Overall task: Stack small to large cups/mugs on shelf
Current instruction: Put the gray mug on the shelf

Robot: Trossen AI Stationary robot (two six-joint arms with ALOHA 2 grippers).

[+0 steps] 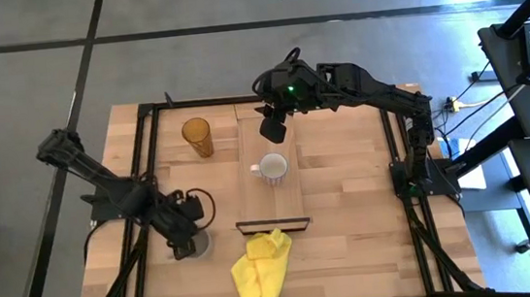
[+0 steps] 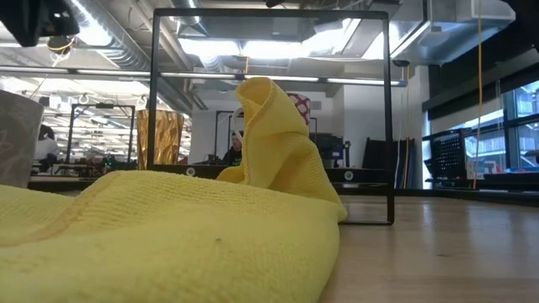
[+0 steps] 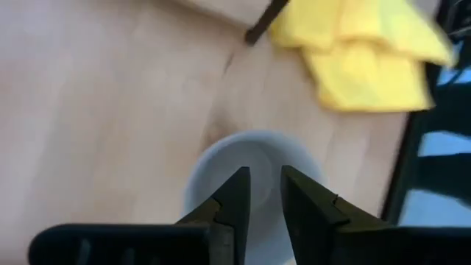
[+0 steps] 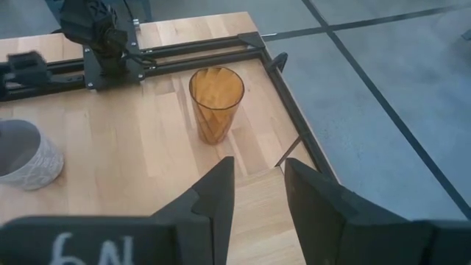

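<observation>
wooden tabletop (image 1: 349, 209): left end effector (image 3: 263, 193) poised over grey mug (image 3: 254, 158).

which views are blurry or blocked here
Left wrist view: motion-blurred, the left claw over a smeared grey mug. Low view: the yellow cloth fills the foreground and hides the table. Right wrist view: sharp on the amber tumbler.

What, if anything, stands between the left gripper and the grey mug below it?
Nothing visible: the left gripper hovers directly over the grey mug, fingers slightly parted above its open mouth. The yellow cloth lies off to one side.
</observation>
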